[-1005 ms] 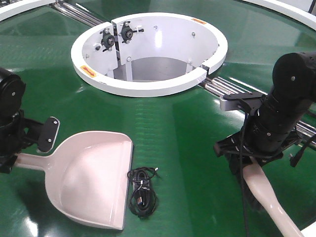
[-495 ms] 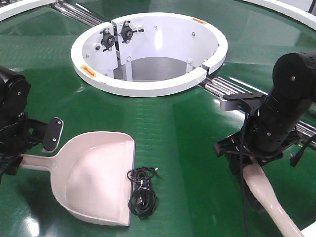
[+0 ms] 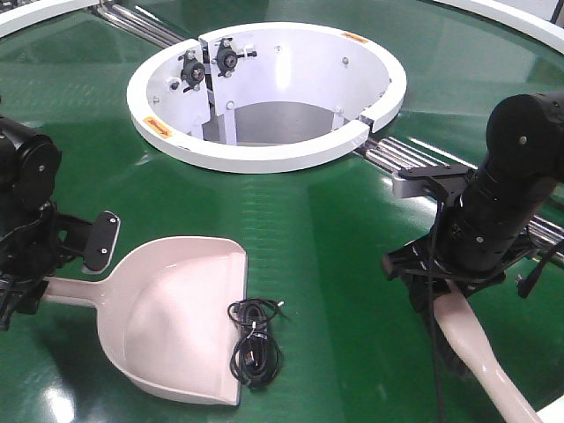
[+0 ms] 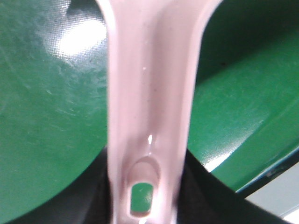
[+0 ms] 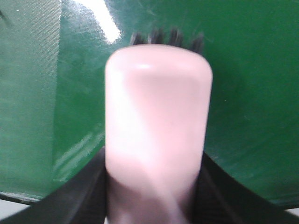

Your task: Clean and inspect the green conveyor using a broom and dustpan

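Note:
The dustpan (image 3: 181, 322) lies on the green conveyor (image 3: 317, 238) at the front left, its lip facing right. My left gripper (image 3: 22, 295) is shut on the dustpan's slotted handle (image 4: 149, 107). A coiled black cable (image 3: 254, 339) lies just right of the dustpan's lip. My right gripper (image 3: 441, 295) is shut on the broom (image 3: 480, 352), whose handle runs to the front right. In the right wrist view the broom's cream head (image 5: 159, 116) fills the middle, dark bristles (image 5: 168, 37) showing past its far end.
A white circular ring (image 3: 264, 92) with an open well stands at the middle back. Chrome roller strips (image 3: 397, 159) run from it toward my right arm. White edging (image 3: 515, 18) shows at the far right and left.
My left gripper has slid the dustpan to the right, so its lip now sits close against the black cable. The right arm and broom have not moved.

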Available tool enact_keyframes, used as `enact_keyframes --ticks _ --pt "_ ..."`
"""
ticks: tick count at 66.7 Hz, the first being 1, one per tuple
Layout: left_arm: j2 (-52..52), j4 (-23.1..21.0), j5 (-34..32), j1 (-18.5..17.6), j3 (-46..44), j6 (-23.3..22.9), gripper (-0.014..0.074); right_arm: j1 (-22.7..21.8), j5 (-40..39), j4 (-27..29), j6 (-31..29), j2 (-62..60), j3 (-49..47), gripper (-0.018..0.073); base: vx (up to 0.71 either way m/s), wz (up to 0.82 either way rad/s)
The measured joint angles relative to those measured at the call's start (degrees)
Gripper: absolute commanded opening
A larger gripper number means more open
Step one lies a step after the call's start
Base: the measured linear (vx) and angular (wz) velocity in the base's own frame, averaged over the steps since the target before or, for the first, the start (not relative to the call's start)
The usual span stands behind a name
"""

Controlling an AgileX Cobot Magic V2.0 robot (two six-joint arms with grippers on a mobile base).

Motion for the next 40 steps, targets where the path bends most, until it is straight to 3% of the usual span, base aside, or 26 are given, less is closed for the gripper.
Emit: enact_keyframes --ticks 40 --pt "0.0 0.0 0.0 0.0 0.0 0.0 -0.0024 0.0 0.0 0.0 0.0 0.0 0.0 -0.0006 0.0 0.0"
